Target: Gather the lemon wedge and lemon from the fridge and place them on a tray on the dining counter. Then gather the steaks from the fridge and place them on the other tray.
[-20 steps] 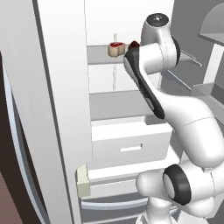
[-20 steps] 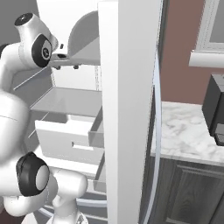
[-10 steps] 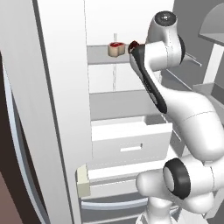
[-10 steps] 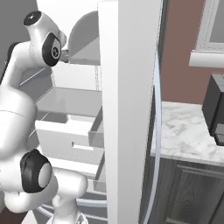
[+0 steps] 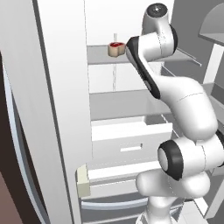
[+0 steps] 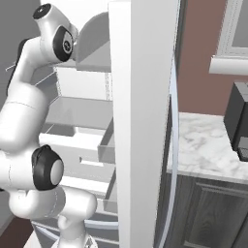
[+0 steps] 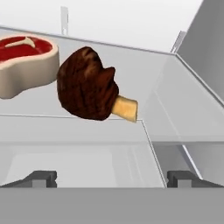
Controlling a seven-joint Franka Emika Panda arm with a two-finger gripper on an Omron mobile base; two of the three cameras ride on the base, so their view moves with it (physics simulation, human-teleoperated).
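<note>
The open fridge (image 5: pixel 109 113) stands with its tall white door (image 6: pixel 140 121) swung out toward the base, a pale drawer (image 5: pixel 131 142) pulled partway forward below the middle shelf. The white arm (image 5: pixel 183 100) reaches up from the base and bends in toward the upper shelf (image 7: pixel 166 100), a clear glass ledge with a bare stretch on its right. On that shelf, toward its left end, lies a raw steak (image 7: pixel 26 63) with a red face and a pale fat rim (it shows as a small red-topped block (image 5: pixel 115 48) from the left base camera). Just beside it, nearer the hand, sits a dark brown cooked steak (image 7: pixel 87 85) with a stub of tan bone pointing right. The gripper (image 7: pixel 111 178) hangs in front of the shelf edge, its fingertips (image 7: pixel 41 178) spread wide apart and holding nothing, both steaks ahead of it and untouched.
</note>
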